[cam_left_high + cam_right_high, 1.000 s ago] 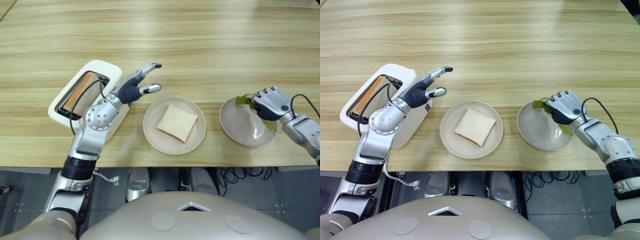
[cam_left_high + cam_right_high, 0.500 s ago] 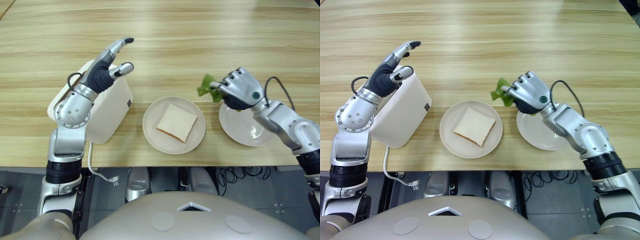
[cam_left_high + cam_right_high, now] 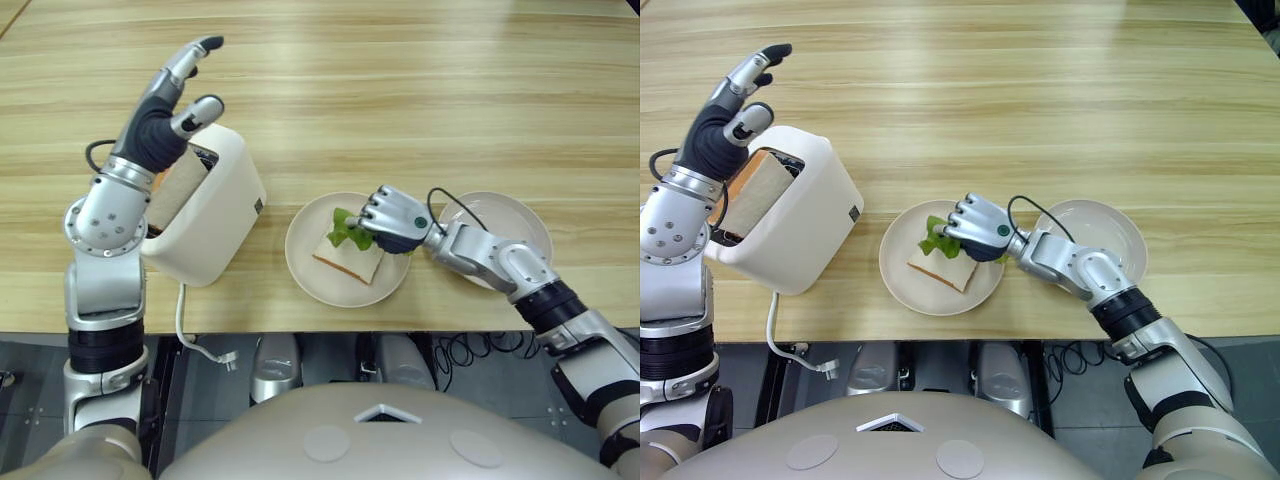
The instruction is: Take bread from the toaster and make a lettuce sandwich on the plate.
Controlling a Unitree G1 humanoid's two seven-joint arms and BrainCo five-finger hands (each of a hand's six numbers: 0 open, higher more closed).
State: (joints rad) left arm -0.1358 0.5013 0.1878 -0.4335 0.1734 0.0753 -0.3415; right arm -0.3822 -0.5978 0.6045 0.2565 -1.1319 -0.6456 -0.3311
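Change noted: the left hand [image 3: 165, 110] has risen from beside the toaster [image 3: 215, 215] to above its far end, fingers stretched out and holding nothing. The right hand [image 3: 392, 218] has crossed from the dish [image 3: 510, 215] to the plate [image 3: 305, 260]. Its fingers are curled around the lettuce [image 3: 345, 228], which now sits low over the slice [image 3: 345, 262] on the plate; contact cannot be confirmed.

Assessment: the bottom slice is placed and the lettuce is at the point of release. The top slice remains outstanding.

Surroundings: the table [image 3: 420, 80] carries the toaster at the left, the plate in the middle and the dish just beside it at the right. A second slice [image 3: 755, 190] stands in the toaster slot, directly below the left hand. The cord [image 3: 185, 320] hangs off the near edge.

Obstructions: the right hand covers the plate and must withdraw before the second slice can be set down.
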